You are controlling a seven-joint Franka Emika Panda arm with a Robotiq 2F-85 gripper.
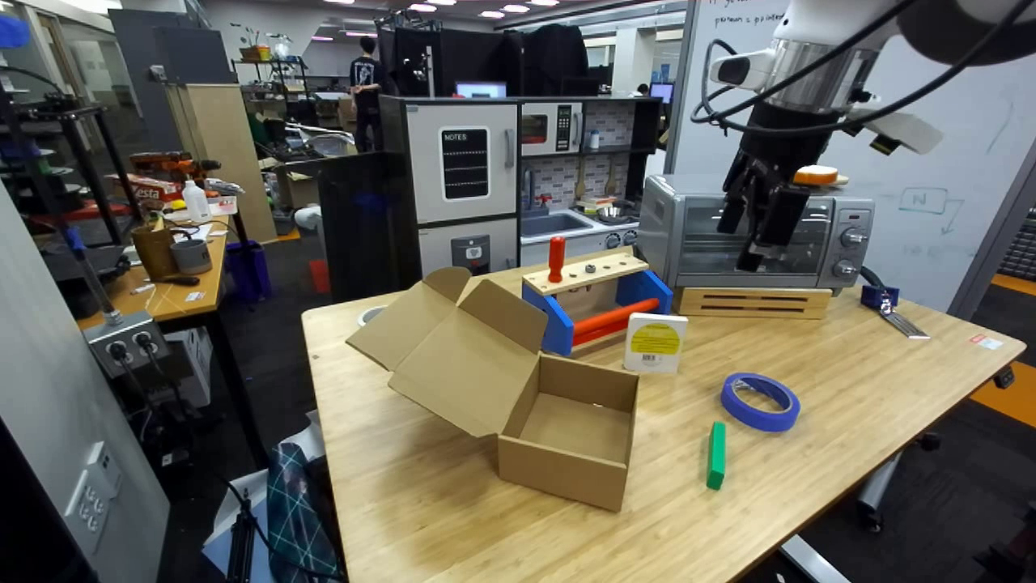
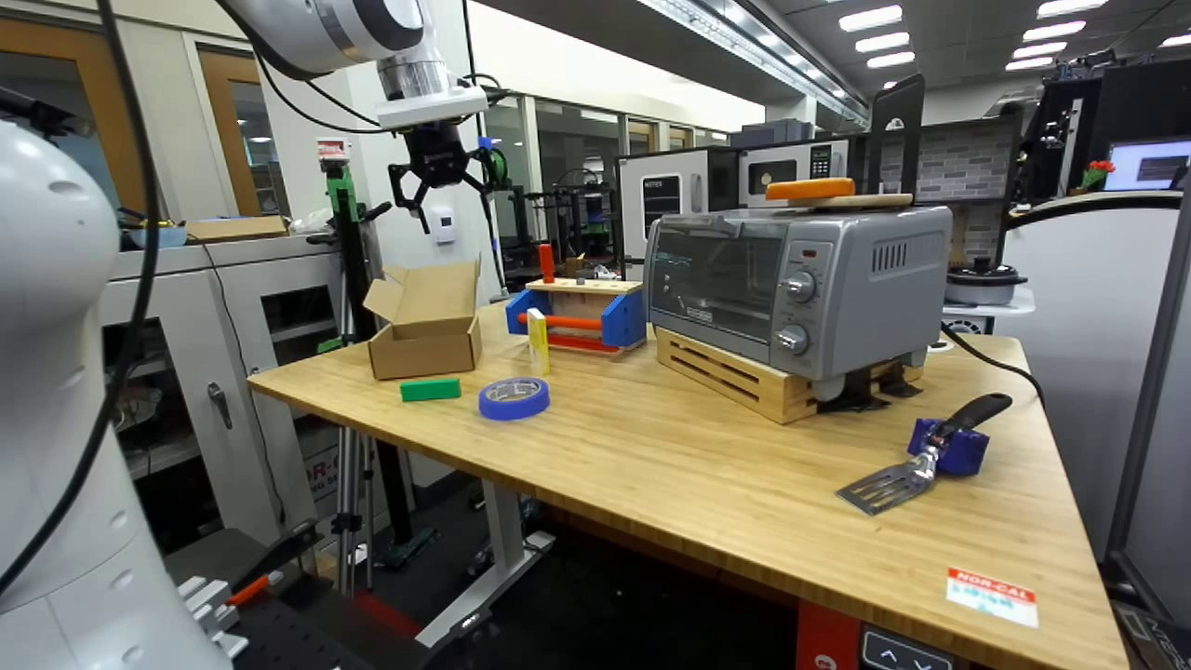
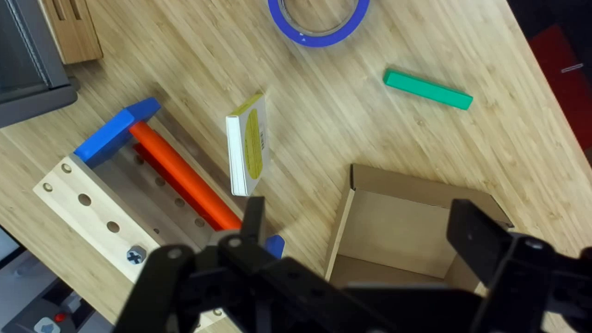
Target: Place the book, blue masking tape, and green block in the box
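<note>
The black two-fingered gripper (image 3: 360,215) hangs in the air well above the light wooden surface (image 1: 453,518), pointing down, its fingers spread wide apart. Below it, showing in the wrist view through the gap between the fingers, sits the open brown corrugated cardboard box (image 1: 562,478); the gripper hides part of it there, while both exterior views show its large lid folded back. Just past one fingertip in the wrist view, the thin squarish book (image 3: 254,148), its white cover marked with a yellow disc, stands upright on the surface, outside the box. Farther out from the gripper, past the box's wall and apart from it, lies the slender bright green block (image 3: 428,89). Farther still, cut off by the top edge of the wrist view, the flat blue ring of masking tape (image 2: 514,407) rests on the surface, near the green block without touching it. On the book's far side from the box, partly covered by the same finger in the wrist view, stands the wooden toy tray with blue ends and a red bar (image 1: 615,319). Well out beyond the toy tray, at that view's upper left corner, a grey toaster oven (image 2: 802,288) sits on a slatted wooden stand (image 1: 754,304).
</note>
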